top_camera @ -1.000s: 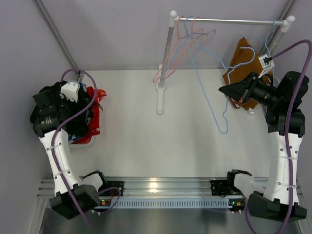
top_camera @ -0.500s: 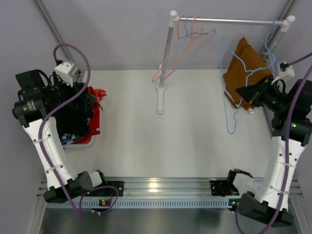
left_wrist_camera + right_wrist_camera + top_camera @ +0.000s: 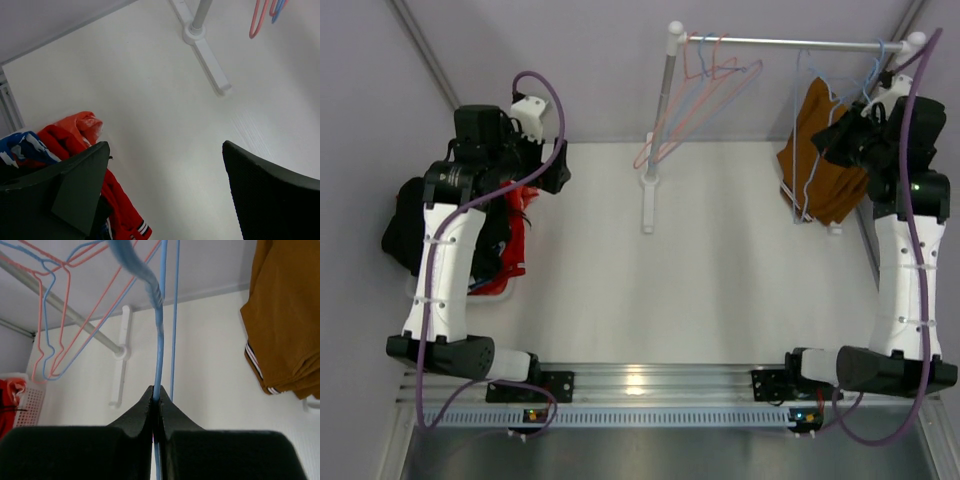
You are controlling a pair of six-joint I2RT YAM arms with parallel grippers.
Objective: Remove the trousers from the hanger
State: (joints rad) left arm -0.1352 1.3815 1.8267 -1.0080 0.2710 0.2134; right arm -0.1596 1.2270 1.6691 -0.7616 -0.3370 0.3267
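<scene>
Brown trousers (image 3: 825, 175) hang at the right end of the rack rail (image 3: 790, 43); they also show in the right wrist view (image 3: 285, 325). My right gripper (image 3: 832, 140) is shut on the wire of an empty blue hanger (image 3: 804, 130), held up by the rail next to the brown trousers; the right wrist view shows the wire (image 3: 159, 350) pinched between the tips of the gripper (image 3: 157, 402). My left gripper (image 3: 555, 172) is open and empty, above the table beside a pile of red (image 3: 117, 200), orange-red (image 3: 80, 125) and blue-and-white (image 3: 20, 145) garments.
The pile lies in a white basket (image 3: 485, 290) at the left edge. The rack's post (image 3: 665, 100) and foot (image 3: 648, 205) stand at the back middle. Several empty pink and blue hangers (image 3: 705, 85) hang at the rail's left end.
My right gripper has moved the blue hanger back to the rail. My left arm has risen off the basket pile and swung toward the back right, jaws open.
</scene>
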